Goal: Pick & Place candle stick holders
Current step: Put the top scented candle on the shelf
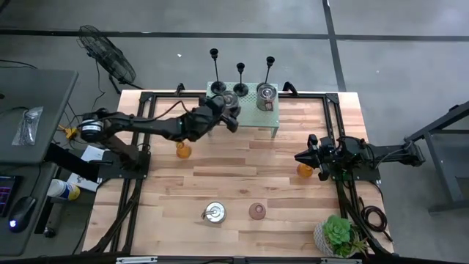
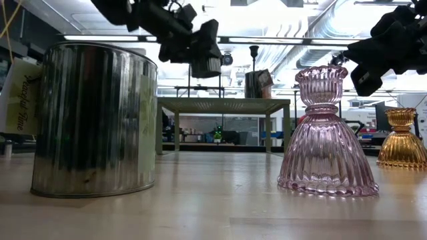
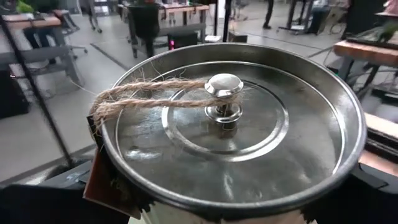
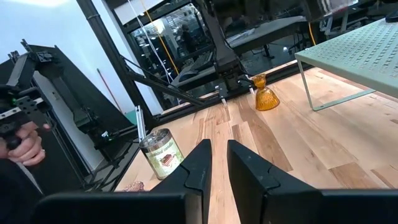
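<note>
While the left hand [image 1: 233,117] holds a lidded silver tin [image 3: 230,124] with a twine-tied knob in the air, over the pale green perforated shelf [image 1: 253,117] at upper centre of the high view, the right hand [image 1: 302,157] waits at centre right with its fingers nearly together, holding nothing. Three tall thin black metal candle stick holders [image 1: 240,77] stand upright in a row on the shelf, along its far edge. Another silver tin [image 1: 214,213] and a pink glass holder [image 1: 257,211] sit at lower centre; two amber glass holders [image 1: 183,150] stand mid-surface.
</note>
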Available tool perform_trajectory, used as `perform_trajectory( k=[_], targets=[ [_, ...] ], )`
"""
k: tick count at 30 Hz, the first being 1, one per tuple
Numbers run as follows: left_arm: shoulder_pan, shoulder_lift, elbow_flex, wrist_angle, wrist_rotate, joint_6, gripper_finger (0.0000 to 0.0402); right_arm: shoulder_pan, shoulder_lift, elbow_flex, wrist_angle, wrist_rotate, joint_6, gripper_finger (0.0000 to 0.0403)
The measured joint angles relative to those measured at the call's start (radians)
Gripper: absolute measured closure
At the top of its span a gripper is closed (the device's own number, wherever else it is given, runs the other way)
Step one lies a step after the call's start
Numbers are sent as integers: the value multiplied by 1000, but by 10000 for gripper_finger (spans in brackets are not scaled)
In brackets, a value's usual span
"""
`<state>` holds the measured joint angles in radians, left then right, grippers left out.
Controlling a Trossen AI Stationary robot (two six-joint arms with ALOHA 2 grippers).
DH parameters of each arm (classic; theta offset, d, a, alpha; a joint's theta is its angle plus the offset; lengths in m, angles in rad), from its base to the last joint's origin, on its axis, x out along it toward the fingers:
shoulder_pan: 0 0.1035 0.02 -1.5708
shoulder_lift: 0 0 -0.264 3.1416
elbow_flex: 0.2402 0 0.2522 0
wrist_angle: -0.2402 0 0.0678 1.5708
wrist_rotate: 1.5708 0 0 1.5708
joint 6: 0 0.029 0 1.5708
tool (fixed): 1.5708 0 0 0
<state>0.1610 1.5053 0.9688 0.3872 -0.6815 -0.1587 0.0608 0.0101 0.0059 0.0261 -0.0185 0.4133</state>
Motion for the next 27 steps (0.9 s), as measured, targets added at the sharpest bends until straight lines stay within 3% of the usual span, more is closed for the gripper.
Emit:
perform_trajectory(
  k=[4,18,27],
  targets=[
    [10,65,34,23,1,8,46,0,0,0,0,0,0,359],
    [9,291,382,-215,-125,30,46,0,0,0,0,0,0,359],
    [9,341,401,-253,-243,-100,46,0,0,0,0,0,0,359]
  ],
)
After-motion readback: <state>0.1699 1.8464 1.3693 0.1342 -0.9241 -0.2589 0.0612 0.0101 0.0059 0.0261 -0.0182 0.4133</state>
